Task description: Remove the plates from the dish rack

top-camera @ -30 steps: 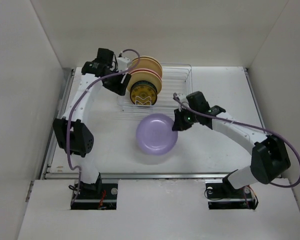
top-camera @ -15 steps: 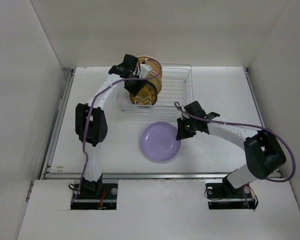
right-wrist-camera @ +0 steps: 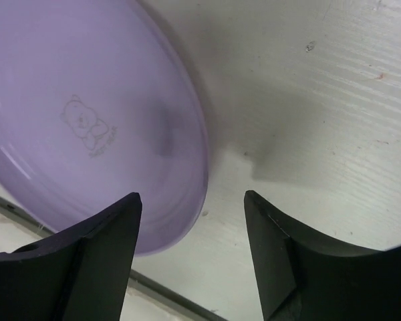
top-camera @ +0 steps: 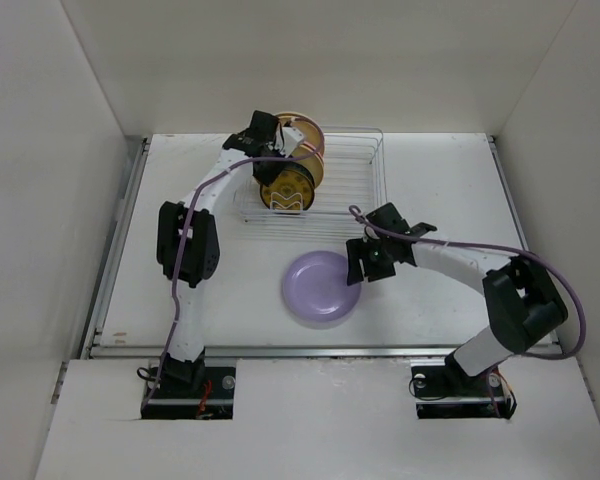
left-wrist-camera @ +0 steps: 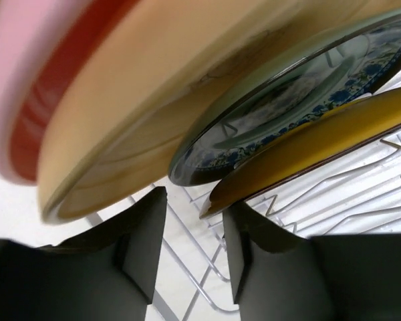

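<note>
The lavender plate [top-camera: 318, 287] [right-wrist-camera: 87, 100] lies flat on the table in front of the dish rack [top-camera: 355, 185]. My right gripper [top-camera: 363, 262] [right-wrist-camera: 192, 200] is open at the plate's right rim, gripping nothing. Pink [left-wrist-camera: 13, 100], cream-tan [left-wrist-camera: 120, 127], teal patterned [left-wrist-camera: 287, 100] and amber-yellow [left-wrist-camera: 321, 144] plates stand upright in the rack. My left gripper [top-camera: 288, 137] [left-wrist-camera: 194, 217] hovers over them, jaws narrowly open. The amber-yellow plate's rim sits just beyond its fingertips, against the right one, unclamped.
Rack wires [left-wrist-camera: 207, 267] show between and beyond the left fingers. The rack's right half [top-camera: 365, 160] holds no plates. White walls enclose the table on three sides, and a metal rail [top-camera: 300, 350] runs along its near edge.
The right gripper opened and let go of the lavender plate, now flat on the table. The left arm swung from the rack's left side over the plates, its jaws narrowing.
</note>
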Available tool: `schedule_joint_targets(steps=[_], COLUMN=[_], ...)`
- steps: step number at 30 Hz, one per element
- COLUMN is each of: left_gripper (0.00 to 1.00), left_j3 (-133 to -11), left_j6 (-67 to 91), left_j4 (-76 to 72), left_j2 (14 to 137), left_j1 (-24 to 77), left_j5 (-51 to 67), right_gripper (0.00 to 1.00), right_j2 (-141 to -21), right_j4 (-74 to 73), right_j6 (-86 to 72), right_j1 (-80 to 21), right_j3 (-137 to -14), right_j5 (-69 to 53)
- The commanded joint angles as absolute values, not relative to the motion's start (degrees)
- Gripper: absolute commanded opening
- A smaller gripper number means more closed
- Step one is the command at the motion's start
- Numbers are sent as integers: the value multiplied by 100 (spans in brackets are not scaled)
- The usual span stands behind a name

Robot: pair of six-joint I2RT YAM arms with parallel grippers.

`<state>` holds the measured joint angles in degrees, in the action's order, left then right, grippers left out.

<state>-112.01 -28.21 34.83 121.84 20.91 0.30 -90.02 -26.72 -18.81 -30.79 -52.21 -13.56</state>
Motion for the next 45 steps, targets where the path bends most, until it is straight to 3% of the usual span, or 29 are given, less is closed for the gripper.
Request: schedule_joint_targets(steps=[1, 3, 9, 13, 21, 38, 42, 45], left_gripper=[32, 25, 25, 0, 0, 0, 0, 0], left_j3=[-11443, -11496, -11496, -11636, -11698, -11927, -12391, -13261], left_j6=[-2804, -2690, -2689, -2689, -2681, -2382, -2233, -2363], left_j4=[3445, 3515, 3709, 3709, 3762, 3999, 4507, 5683], left_j2=[12182, 12182, 12182, 12357, 12025, 11241, 11127, 11049], left_j1=[2118, 2118, 2118, 2118, 2013, 1960, 1960, 1907], left_j5=[123, 123, 360, 326, 246, 879, 879, 879], right_gripper=[69, 71, 73, 73, 75, 75, 75, 75], right_j2=[-8482, -8315, -8024, -8129, -8288, -8455, -8455, -8455], right_j4=[-2908, -3119, -3506, -3638, -3586, -3533, -3533, -3437], right_j6=[-1811, -1749, -1749, -1749, -1854, -1907, -1907, -1907], right_j1=[-3076, -3076, -3023, -2971, -2752, -2751, -2751, -2751], right_j3=[-5721, -6062, -7065, -7716, -8419, -8429, -8429, -8595], right_j5=[-1222, -1082, -1028, -1107, -1406, -1345, -1231, -1117])
